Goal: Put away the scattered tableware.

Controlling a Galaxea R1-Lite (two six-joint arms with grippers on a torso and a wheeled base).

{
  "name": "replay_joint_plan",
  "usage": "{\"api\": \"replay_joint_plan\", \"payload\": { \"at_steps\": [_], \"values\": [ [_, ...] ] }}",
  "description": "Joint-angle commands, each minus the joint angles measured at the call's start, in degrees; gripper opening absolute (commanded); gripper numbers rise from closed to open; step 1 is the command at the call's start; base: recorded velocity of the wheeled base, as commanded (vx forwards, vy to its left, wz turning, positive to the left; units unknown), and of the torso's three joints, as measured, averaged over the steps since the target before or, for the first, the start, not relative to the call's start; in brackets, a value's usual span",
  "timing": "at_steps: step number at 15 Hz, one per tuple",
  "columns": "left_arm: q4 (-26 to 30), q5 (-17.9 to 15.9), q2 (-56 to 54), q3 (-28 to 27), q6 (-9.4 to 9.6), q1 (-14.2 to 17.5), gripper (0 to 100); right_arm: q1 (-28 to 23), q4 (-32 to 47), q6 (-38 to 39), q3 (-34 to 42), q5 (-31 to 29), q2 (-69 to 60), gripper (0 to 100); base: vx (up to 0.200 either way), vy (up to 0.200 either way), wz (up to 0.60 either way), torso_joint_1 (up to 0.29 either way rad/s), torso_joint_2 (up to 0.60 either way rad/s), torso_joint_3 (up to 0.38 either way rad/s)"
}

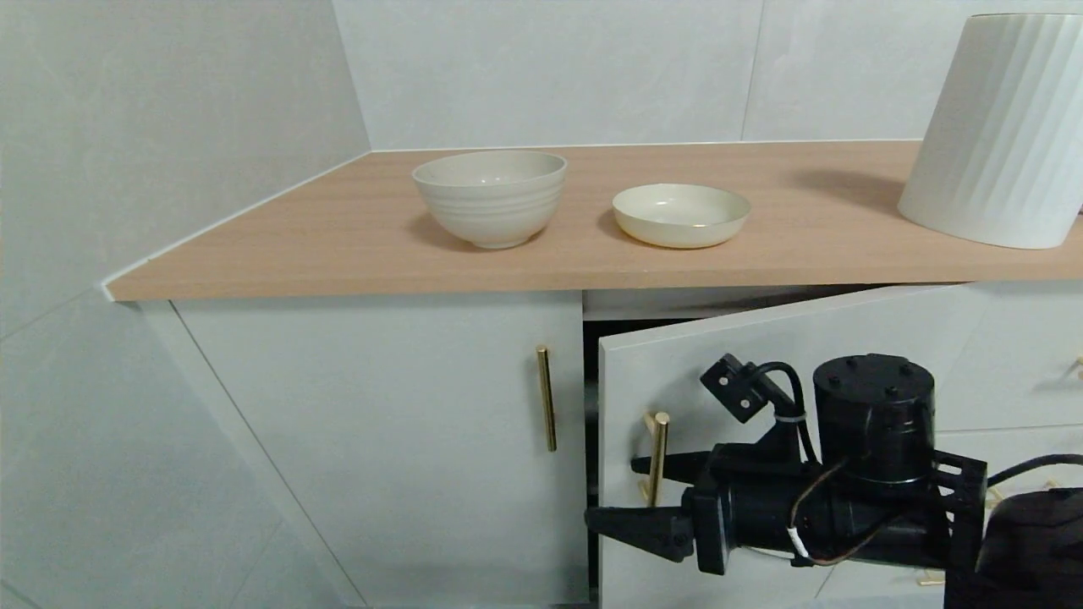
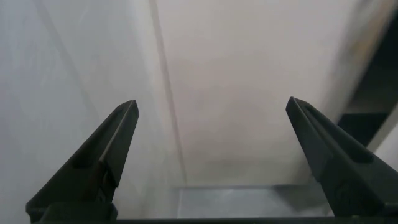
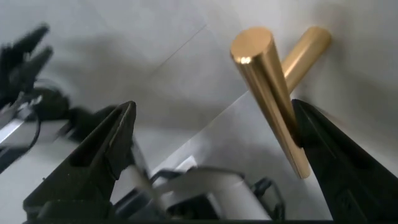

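A deep bowl (image 1: pixel 490 196) and a flat little dish (image 1: pixel 681 214) sit near each other on the wooden counter (image 1: pixel 296 245). A tall white pot (image 1: pixel 998 127) stands at the right. Below, one cupboard door (image 1: pixel 677 364) is ajar. The right gripper (image 1: pixel 613 492) has its fingers spread at the door's gold handle (image 1: pixel 656 440).

1. The white ribbed container (image 1: pixel 998 127) is cut off by the head view's right edge.
2. The cabinet interior (image 1: pixel 590 372) behind the ajar door (image 1: pixel 761 355) is lost in darkness; nothing inside can be made out.
3. That door's brass handle (image 1: pixel 657 436) is partly covered by the right gripper (image 1: pixel 612 491).
4. Dark shapes (image 3: pixel 25 62) in the right wrist view are blurred and cannot be identified.
5. A dark opening (image 2: pixel 380 81) in the left wrist view is blurred and cut off by the picture's edge.
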Motion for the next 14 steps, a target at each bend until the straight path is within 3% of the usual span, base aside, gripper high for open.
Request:
{"api": "replay_joint_plan", "payload": {
  "at_steps": [1,3,4,6,8,10,11,12,13,14],
  "values": [
    [2.0,-5.2,2.8,-9.1,-0.01,-0.1,100,1.0,0.1,0.0,3.7,-0.1,-5.6,100,0.000,0.000,0.00,0.000,0.00,0.000],
    [6.0,-10.3,13.4,-20.2,-0.89,0.0,100,1.3,0.0,-0.1,6.9,-0.1,-7.7,100,0.000,0.000,0.00,0.000,0.00,0.000],
    [5.9,-12.6,23.6,-26.2,-0.89,0.0,100,2.0,0.0,-0.1,8.7,-0.1,-9.3,100,0.000,0.000,0.00,0.000,0.00,0.000],
    [5.3,-13.7,38.8,-34.8,-0.80,-0.5,100,3.3,0.1,0.0,10.9,-0.1,-12.4,100,0.000,0.000,0.00,0.000,0.00,0.000],
    [-0.4,-13.8,51.6,-38.8,-1.68,-6.0,100,3.4,0.0,0.0,10.9,-0.1,-12.9,100,0.000,0.000,0.00,0.000,0.00,0.000],
    [-6.7,-13.8,58.8,-38.7,-5.02,-12.5,100,3.4,0.0,-0.1,10.9,-0.1,-13.2,100,0.000,0.000,0.00,0.000,0.00,0.000],
    [-9.7,-13.6,64.0,-38.7,-9.67,-20.5,100,3.4,0.0,0.0,10.9,-0.1,-14.1,100,0.000,0.000,0.00,0.000,0.00,0.000],
    [-12.3,-13.7,67.4,-38.6,-13.63,-25.4,100,3.5,0.0,0.0,10.9,-0.1,-14.2,100,0.000,0.000,0.00,0.000,0.00,0.000],
    [-15.9,-13.7,71.4,-38.1,-16.62,-29.3,0,3.5,0.0,0.0,10.9,-0.1,-13.9,100,0.000,0.000,0.00,0.000,0.00,0.000],
    [-17.2,-13.7,72.7,-37.9,-17.15,-30.3,0,3.5,0.1,0.0,10.9,-0.1,-13.7,100,0.000,0.000,0.00,0.000,0.00,0.000]
  ]
}}
